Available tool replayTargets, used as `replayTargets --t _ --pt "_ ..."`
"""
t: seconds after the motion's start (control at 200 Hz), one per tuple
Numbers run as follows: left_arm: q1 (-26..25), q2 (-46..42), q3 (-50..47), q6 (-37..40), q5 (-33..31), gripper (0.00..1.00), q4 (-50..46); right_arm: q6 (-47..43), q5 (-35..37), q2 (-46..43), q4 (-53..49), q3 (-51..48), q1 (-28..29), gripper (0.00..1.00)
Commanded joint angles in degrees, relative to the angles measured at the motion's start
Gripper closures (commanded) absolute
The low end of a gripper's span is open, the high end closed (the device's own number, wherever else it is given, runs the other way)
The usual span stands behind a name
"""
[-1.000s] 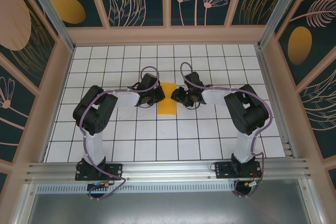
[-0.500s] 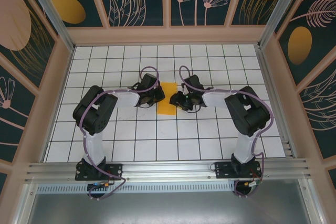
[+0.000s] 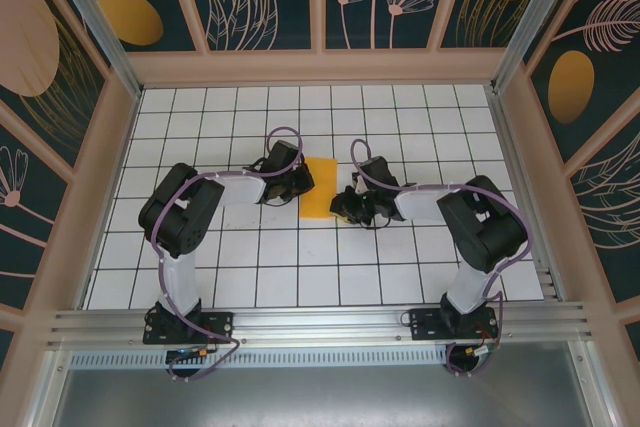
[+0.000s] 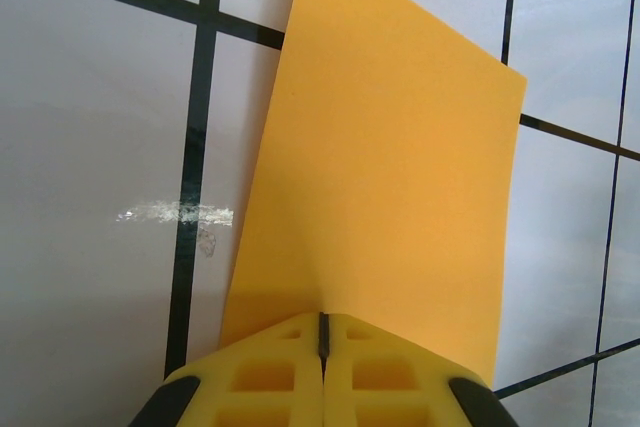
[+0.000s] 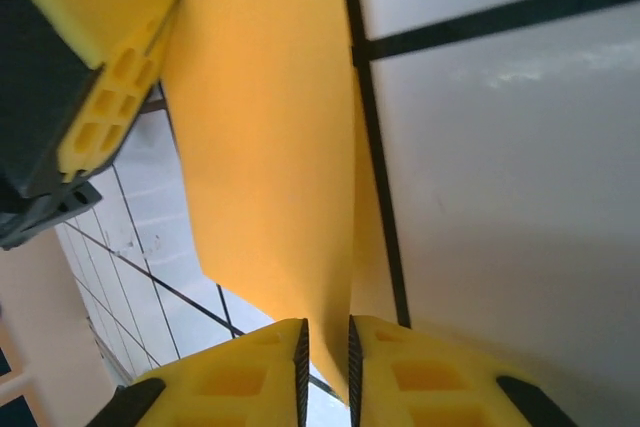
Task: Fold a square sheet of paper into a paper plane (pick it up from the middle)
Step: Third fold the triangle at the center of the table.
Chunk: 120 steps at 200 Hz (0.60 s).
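The square sheet of paper (image 3: 320, 185) lies mid-table as a tall orange-yellow rectangle. My left gripper (image 3: 303, 185) is at its left edge. In the left wrist view the left gripper (image 4: 322, 332) is shut on the near edge of the paper (image 4: 380, 177). My right gripper (image 3: 343, 205) is at the paper's lower right corner. In the right wrist view the right gripper (image 5: 327, 347) has a narrow gap between its pads. A raised edge of the paper (image 5: 260, 147) runs into that gap. The left gripper's yellow finger (image 5: 95, 47) shows beyond the paper.
The white gridded table (image 3: 250, 267) is boxed in by wooden-framed panels (image 3: 320, 67) at the back and on both sides. An aluminium rail (image 3: 320, 325) runs along the near edge by the arm bases.
The right gripper has slid toward the near end of the paper's right edge, and its jaws have narrowed around that edge. The left gripper has stayed put, still shut on the paper.
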Motion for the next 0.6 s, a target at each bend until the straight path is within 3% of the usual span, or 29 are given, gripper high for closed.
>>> replayTargets --t 0.0,0.135,0.4,0.595 --pt "0.0 0.8 -1.8 -0.8 -0.6 0.92 -3.3 1.7 -0.7 -2.1 3.5 -0.9 0.3 0.85" --pt "0.0 -0.9 -2.4 -0.6 0.3 0.92 -2.5 2.4 0.6 -3.4 3.7 -1.8 0.0 1.00" --pt "0.0 -8.6 -3.5 2.2 5.8 0.87 0.7 -2.9 -0.9 -4.8 -5.5 1.5 -1.5 1.00" --pt "0.0 -6.1 -1.3 3.9 1.5 0.88 -3.5 -4.7 -1.7 -1.5 -8.7 6.1 -1.4 1.00"
